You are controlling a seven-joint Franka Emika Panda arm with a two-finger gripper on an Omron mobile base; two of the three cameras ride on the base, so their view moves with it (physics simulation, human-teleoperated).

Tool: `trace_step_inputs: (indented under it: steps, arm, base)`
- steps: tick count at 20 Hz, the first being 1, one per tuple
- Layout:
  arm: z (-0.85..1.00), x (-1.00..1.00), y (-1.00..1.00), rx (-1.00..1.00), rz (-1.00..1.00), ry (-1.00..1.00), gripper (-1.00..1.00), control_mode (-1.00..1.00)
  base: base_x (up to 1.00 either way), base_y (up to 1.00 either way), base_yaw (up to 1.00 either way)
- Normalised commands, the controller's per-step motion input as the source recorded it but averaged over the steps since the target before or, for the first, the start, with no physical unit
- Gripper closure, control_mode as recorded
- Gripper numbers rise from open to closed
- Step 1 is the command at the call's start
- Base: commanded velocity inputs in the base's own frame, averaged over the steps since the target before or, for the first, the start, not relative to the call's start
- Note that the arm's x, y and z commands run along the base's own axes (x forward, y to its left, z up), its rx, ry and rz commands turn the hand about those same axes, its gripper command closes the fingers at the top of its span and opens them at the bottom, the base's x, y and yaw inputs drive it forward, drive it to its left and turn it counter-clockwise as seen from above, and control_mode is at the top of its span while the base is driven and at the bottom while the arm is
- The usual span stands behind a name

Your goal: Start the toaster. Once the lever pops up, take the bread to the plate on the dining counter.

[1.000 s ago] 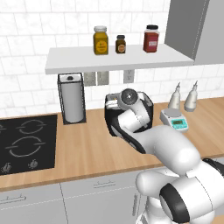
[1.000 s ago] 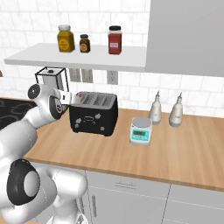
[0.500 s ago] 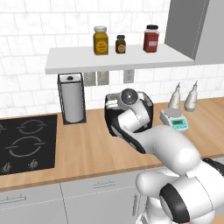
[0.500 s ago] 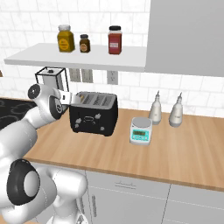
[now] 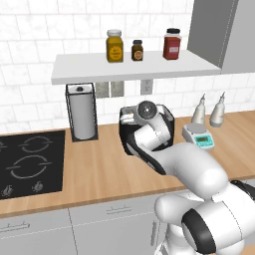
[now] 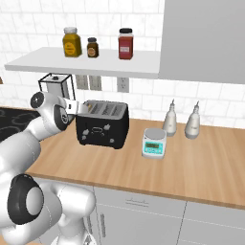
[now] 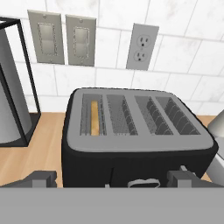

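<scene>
Step in hand: waiting for the toast to pop up, lever already pressed by the look of it. End effector (image 7: 111, 179) hangs just in front of the toaster's (image 6: 102, 123) front face and a bit above it, looking down over the top. Its two fingertips (image 7: 41, 177) stand wide apart at full spread, holding nothing and touching nothing.

Right ahead and slightly below, the black toaster sits on the wooden tabletop (image 6: 201, 165). The hand view shows four slots; the bread (image 7: 94, 118) is a tan strip sunk in the far-left slot. A light lever or handle shape shows on the front face, low and centre.

Next move likely calls for still waiting for the pop, then taking the bread out.

Off to the left, the paper towel holder (image 5: 82, 112). To the right, a small scale (image 6: 154, 143). Behind the toaster, the wall outlet (image 7: 142, 47).
</scene>
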Motion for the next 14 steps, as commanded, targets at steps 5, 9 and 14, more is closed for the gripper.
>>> trace_step_inputs:
  steps: [5,9,14]
  arm:
    - [0.0,0.0,0.0,0.0,0.0,0.0,-1.0,-1.0]
    - [0.0,0.0,0.0,0.0,0.0,0.0,-1.0,-1.0]
    - [0.0,0.0,0.0,0.0,0.0,0.0,-1.0,-1.0]
  base:
    - [0.0,0.0,0.0]
    - [0.0,0.0,0.0]
    - [0.0,0.0,0.0]
